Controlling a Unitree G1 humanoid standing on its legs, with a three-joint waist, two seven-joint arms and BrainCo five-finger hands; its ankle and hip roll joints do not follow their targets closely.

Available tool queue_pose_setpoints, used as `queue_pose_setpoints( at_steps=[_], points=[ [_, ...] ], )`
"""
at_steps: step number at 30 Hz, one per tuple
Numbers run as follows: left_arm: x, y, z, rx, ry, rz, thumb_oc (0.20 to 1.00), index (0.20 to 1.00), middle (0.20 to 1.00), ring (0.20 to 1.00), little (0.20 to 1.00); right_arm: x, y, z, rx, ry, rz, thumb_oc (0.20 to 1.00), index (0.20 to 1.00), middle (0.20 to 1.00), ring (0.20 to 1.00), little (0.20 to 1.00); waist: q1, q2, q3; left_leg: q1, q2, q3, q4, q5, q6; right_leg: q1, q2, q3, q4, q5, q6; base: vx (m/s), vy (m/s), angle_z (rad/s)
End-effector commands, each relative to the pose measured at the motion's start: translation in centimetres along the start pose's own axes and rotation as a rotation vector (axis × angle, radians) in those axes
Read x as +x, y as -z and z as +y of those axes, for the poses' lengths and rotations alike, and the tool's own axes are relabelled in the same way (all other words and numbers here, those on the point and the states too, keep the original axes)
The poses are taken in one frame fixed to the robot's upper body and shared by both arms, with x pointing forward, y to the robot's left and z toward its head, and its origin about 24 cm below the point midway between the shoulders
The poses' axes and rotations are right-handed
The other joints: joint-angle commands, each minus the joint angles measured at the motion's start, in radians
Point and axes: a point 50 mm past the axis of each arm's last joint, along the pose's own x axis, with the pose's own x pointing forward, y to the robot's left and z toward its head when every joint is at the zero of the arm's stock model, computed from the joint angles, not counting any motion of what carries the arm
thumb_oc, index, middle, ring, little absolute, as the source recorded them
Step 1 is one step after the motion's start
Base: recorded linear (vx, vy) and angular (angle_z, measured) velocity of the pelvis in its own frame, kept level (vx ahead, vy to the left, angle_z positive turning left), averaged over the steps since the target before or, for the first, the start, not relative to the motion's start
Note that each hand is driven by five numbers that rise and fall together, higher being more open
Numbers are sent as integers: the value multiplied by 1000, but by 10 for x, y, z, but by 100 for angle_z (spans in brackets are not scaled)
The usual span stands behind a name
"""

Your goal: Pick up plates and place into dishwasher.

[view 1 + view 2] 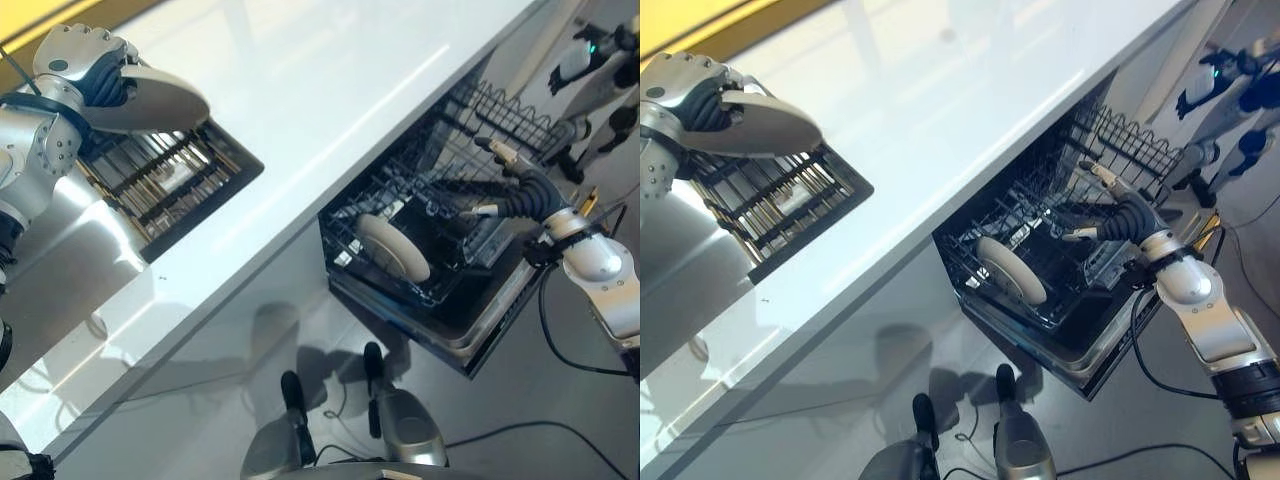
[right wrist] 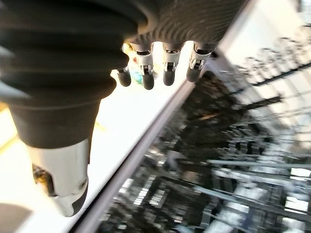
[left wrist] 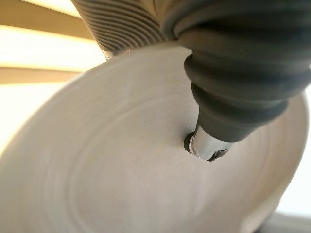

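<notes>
Left eye view: left hand point(image 1: 85, 70) clamps a plate point(image 1: 160, 100) above the drying rack point(image 1: 165, 185); right hand point(image 1: 520, 195), fingers apart, hovers over the dishwasher rack point(image 1: 440, 280).

Up top, the two head-camera eyes look steeply down from above, side by side. Both take in the same stretch: the white desk point(image 1: 330, 110) running diagonally, the dark drying rack point(image 1: 170, 185) on it at the robot's left, and the open dishwasher point(image 1: 1040, 270) with its wire basket below at the right. The right eye sits slightly to one side, so everything slides a touch leftward in its picture. Over to the left wrist camera: pressed in very close, staring along its own left hand point(image 3: 228, 102) onto the face of a pale plate point(image 3: 121, 160). The right wrist camera looks past the right hand point(image 2: 63, 160), fingertips point(image 2: 167, 75) in a row, along the desk edge and into the dishwasher's racks.
</notes>
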Motion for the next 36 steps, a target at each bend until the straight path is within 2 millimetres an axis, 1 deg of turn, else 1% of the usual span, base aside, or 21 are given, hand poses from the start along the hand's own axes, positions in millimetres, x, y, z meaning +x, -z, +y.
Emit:
queue_pose_setpoints(
  at_steps=[1,2,4,5,7,9,10,14,15,16,18,22,23,25,30,35,36],
  points=[
    [-6,-19,8,-267,-240,-71,200,200,200,200,200,2,-31,-4,65,55,-209,1000,1000,1000,1000,1000,56,-1,-133,5,-35,10,8,-115,8,59,-43,-20,7,-140,109,79,-102,8],
    [-9,-23,4,-296,-248,-83,200,200,200,200,200,6,-34,0,77,48,-219,1000,1000,1000,1000,1000,57,2,-140,12,-35,8,8,-118,8,68,-43,-21,7,-143,108,69,-101,5],
    [-13,-47,-6,-408,-282,-157,200,200,200,200,200,15,-44,11,132,40,-270,1000,1000,1000,1000,1000,78,-1,-170,34,-33,0,8,-126,9,95,-43,-28,6,-154,105,71,-100,7],
    [-15,-51,-8,-432,-293,-173,200,200,200,200,200,17,-47,14,138,38,-284,1000,1000,1000,1000,1000,80,-1,-176,39,-33,-1,8,-129,9,101,-44,-31,6,-156,104,69,-103,9],
    [-21,-76,-15,-528,-308,-244,200,200,200,200,200,28,-56,27,193,22,-313,1000,1000,1000,1000,1000,106,-6,-209,58,-32,-11,8,-136,10,126,-44,-40,5,-165,103,74,-121,7],
    [-24,-89,-18,-588,-311,-283,200,200,200,200,200,33,-62,34,224,6,-332,1000,1000,1000,1000,1000,117,-9,-222,68,-30,-16,8,-140,10,140,-44,-47,5,-170,103,48,-106,11],
    [-27,-100,-21,-626,-301,-318,200,200,200,200,200,35,-66,38,247,-4,-347,1000,1000,1000,1000,1000,126,-12,-232,74,-29,-20,8,-142,11,147,-45,-53,5,-173,102,37,-110,19],
    [-33,-128,-27,-728,-260,-403,200,200,200,200,200,46,-80,46,316,-20,-391,1000,1000,1000,1000,1000,146,-20,-252,91,-26,-31,8,-149,12,171,-43,-66,4,-183,99,28,-102,14],
    [-34,-138,-30,-763,-235,-436,200,200,200,200,200,50,-86,49,344,-29,-406,1000,1000,1000,1000,1000,153,-23,-258,97,-26,-36,8,-151,14,178,-41,-68,4,-186,97,25,-86,11],
    [-35,-142,-30,-776,-229,-451,200,200,200,200,200,52,-88,50,354,-29,-412,1000,1000,1000,1000,1000,154,-23,-259,99,-26,-38,8,-152,14,181,-40,-69,4,-187,97,23,-82,11],
    [-37,-157,-31,-814,-199,-501,200,200,200,200,200,58,-94,53,384,-35,-417,1000,1000,1000,1000,1000,162,-26,-266,105,-25,-45,8,-154,16,190,-38,-73,4,-190,95,22,-64,12],
    [-38,-175,-31,-865,-153,-565,200,200,200,200,200,69,-97,56,405,-25,-399,1000,1000,1000,1000,1000,173,-30,-275,113,-22,-51,8,-156,16,200,-37,-79,4,-193,93,21,-46,7],
    [-40,-182,-32,-879,-121,-590,200,200,200,200,200,72,-95,56,405,-14,-388,1000,1000,1000,1000,1000,177,-32,-278,116,-22,-54,8,-156,18,204,-36,-82,4,-193,92,13,-37,2],
    [-41,-188,-33,-893,-89,-612,200,200,200,200,200,75,-94,55,406,-4,-380,1000,1000,1000,1000,1000,182,-33,-279,118,-21,-58,8,-156,19,208,-35,-85,4,-193,91,8,-20,1],
    [-46,-196,-37,-931,-29,-651,200,200,200,200,200,82,-94,50,430,17,-371,1000,1000,1000,1000,1000,190,-37,-284,122,-19,-63,8,-157,21,211,-34,-87,4,-194,89,0,0,0],
    [-49,-205,-39,-974,19,-687,200,200,200,200,200,88,-100,49,523,0,-395,1000,1000,1000,1000,1000,200,-38,-287,122,-19,-71,8,-158,22,214,-34,-89,4,-195,87,0,0,0],
    [-49,-207,-39,-978,23,-692,200,200,200,200,200,89,-101,49,534,-10,-401,517,517,517,517,517,202,-38,-287,122,-19,-72,8,-158,22,214,-35,-90,4,-195,87,10,-6,4]
  ],
)
